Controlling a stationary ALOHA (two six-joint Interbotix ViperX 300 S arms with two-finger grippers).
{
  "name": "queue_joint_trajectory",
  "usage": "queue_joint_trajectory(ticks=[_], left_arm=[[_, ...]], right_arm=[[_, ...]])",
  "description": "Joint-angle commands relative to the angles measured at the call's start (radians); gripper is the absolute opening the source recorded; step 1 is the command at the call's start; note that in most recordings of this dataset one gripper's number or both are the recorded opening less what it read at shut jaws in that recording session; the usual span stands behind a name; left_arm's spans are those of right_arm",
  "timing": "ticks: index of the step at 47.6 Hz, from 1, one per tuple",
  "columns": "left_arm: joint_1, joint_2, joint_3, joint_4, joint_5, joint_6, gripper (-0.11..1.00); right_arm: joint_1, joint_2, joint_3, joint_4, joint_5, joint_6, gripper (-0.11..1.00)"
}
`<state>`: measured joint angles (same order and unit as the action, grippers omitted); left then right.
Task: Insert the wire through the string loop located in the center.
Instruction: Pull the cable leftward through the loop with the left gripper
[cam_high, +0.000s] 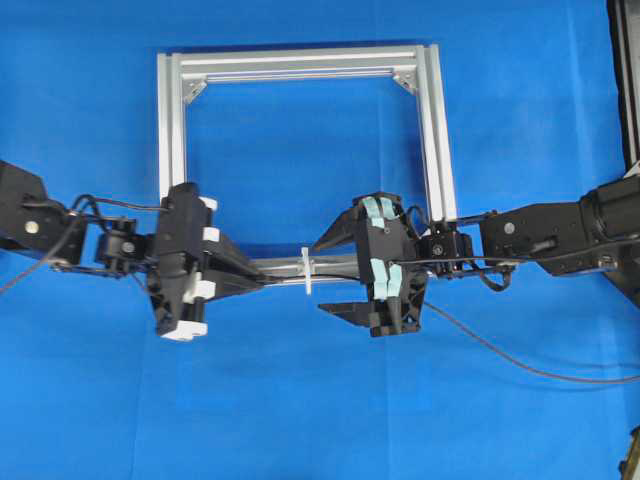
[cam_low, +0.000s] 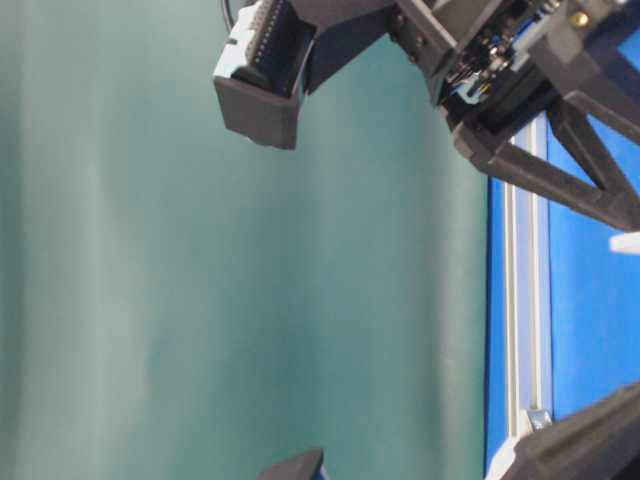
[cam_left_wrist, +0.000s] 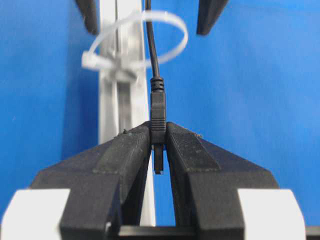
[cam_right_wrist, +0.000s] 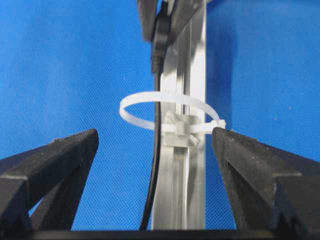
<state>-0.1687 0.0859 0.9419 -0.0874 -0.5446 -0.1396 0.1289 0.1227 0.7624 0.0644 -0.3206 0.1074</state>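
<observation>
The thin black wire (cam_left_wrist: 151, 45) runs through the white string loop (cam_left_wrist: 172, 30), which stands on the near bar of the silver frame (cam_high: 300, 58). My left gripper (cam_left_wrist: 158, 131) is shut on the wire's dark plug, whose tip shows between the fingers. In the overhead view the left gripper (cam_high: 268, 281) sits just left of the string loop (cam_high: 307, 270). My right gripper (cam_high: 325, 277) is just right of the loop. In its own wrist view the right gripper (cam_right_wrist: 155, 145) stands wide open on either side of the bar, the wire (cam_right_wrist: 156, 165) and the loop (cam_right_wrist: 170, 107), touching neither.
The wire's free length (cam_high: 500, 362) trails over the blue cloth toward the right edge. The frame's far bar and side bars enclose an open square behind the grippers. The table-level view shows only arm parts and one frame bar (cam_low: 525, 300).
</observation>
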Motion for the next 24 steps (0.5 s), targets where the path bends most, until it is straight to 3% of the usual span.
queue_joint_trajectory(ticks=[1, 24], left_arm=[[0.000, -0.066, 0.032, 0.002, -0.005, -0.003, 0.08], [-0.032, -0.330, 0.310, 0.002, 0.026, -0.049, 0.08]], right_arm=[[-0.002, -0.012, -0.014, 0.000, -0.003, 0.000, 0.90], [-0.002, -0.012, -0.032, -0.002, 0.000, 0.002, 0.90]])
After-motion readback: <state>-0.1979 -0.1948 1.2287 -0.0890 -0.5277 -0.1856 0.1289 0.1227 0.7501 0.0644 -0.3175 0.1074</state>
